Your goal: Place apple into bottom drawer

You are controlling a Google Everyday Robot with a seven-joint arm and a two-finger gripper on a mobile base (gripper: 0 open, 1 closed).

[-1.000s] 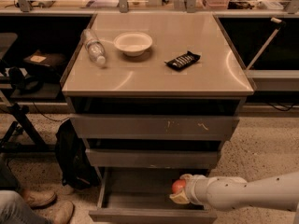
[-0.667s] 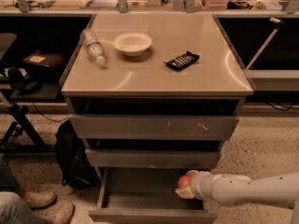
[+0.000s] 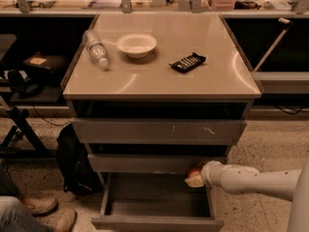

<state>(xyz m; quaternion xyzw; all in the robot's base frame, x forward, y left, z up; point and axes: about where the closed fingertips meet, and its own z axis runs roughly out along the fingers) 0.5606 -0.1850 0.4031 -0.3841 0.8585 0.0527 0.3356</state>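
Note:
The bottom drawer [image 3: 157, 223] is pulled open, a shallow grey tray whose inside looks empty. My gripper [image 3: 195, 179] reaches in from the right on a white arm and sits at the drawer's back right corner, just under the middle drawer's front. It is shut on the apple [image 3: 193, 172], which shows red with a yellowish patch at the gripper's tip. The apple is held above the drawer floor, partly hidden by the gripper.
The middle drawer [image 3: 154, 163] and the scratched top drawer [image 3: 159, 131] stick out slightly above. A white bowl [image 3: 136, 44], a plastic bottle [image 3: 95, 48] and a black snack pack [image 3: 188, 62] lie on the cabinet top. A black backpack [image 3: 72, 163] and a person's shoes [image 3: 43, 207] are on the left.
My gripper has moved with the apple back toward the drawer's rear right corner, closer to the middle drawer's front. The drawers have not moved.

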